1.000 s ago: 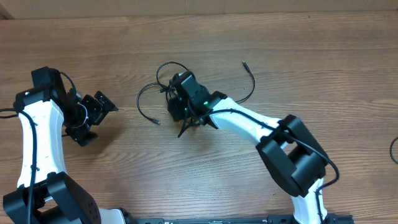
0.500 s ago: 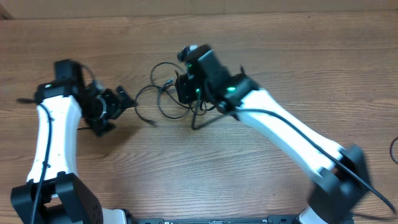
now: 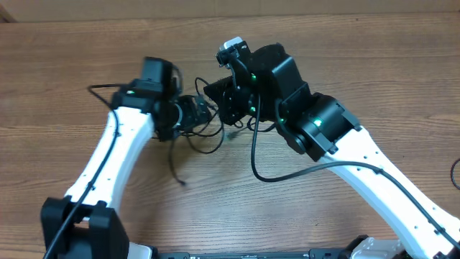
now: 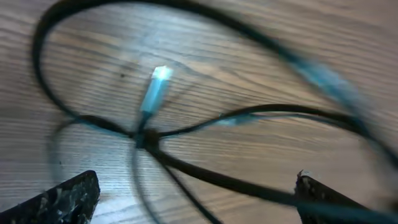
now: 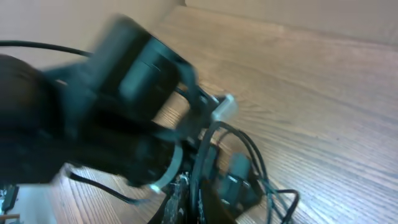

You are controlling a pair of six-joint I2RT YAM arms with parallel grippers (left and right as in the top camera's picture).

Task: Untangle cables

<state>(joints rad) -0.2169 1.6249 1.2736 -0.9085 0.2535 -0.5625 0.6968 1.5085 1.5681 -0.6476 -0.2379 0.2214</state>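
The thin black cables (image 3: 213, 134) hang in a tangle above the wooden table between my two grippers, and one strand (image 3: 175, 160) trails toward the front. My left gripper (image 3: 203, 112) is open right at the tangle. In the left wrist view its fingers (image 4: 196, 190) are spread wide, with looping cables (image 4: 249, 115) and a silver plug (image 4: 155, 92) between and beyond them. My right gripper (image 3: 228, 106) is above it, shut on cable strands. The blurred right wrist view shows strands (image 5: 208, 162) running up from its closed fingers (image 5: 205, 202).
The left arm's wrist (image 5: 124, 93) fills much of the right wrist view, very close to the right gripper. Another black cable (image 3: 454, 173) shows at the table's right edge. The thick arm wire (image 3: 287, 176) loops below the right arm.
My left arm has swung right from the table's left side to the tangle. My right gripper has risen with the cables, and the tangle has shifted with it.
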